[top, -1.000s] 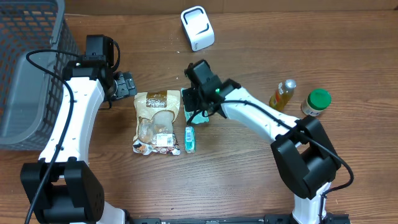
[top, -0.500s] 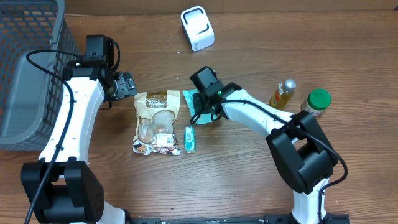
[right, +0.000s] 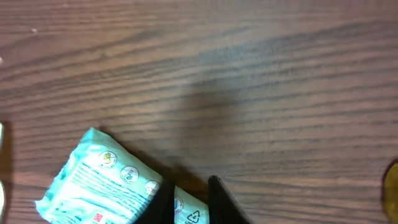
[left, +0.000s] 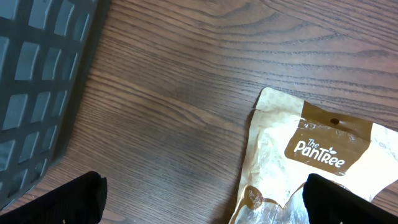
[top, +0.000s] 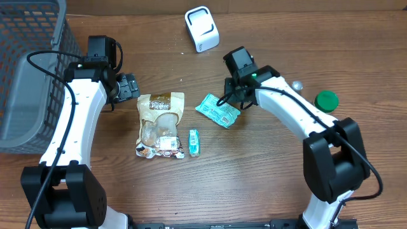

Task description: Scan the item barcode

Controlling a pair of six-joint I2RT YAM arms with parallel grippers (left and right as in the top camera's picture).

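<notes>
The item, a teal packet (top: 218, 110) with printed symbols, hangs by its right edge from my right gripper (top: 234, 95), which is shut on it. In the right wrist view the teal packet (right: 106, 180) runs between the two dark fingertips (right: 217, 199) of that gripper (right: 189, 208), low over the wood. The white scanner (top: 202, 28) stands at the back of the table, apart from the packet. My left gripper (top: 130, 87) stays open beside the top of a tan snack bag (top: 161, 124); its wide-spread gripper (left: 205, 205) holds nothing.
A grey mesh basket (top: 32, 63) fills the far left and shows as a basket wall (left: 37, 74) in the left wrist view. A small teal box (top: 194, 142) lies right of the snack bag (left: 323, 149). A bottle (top: 296, 84) and a green-lidded jar (top: 326, 100) stand at the right.
My right gripper has carried the teal packet to the right, away from the snack bag and into open table. The left arm has stayed still.
</notes>
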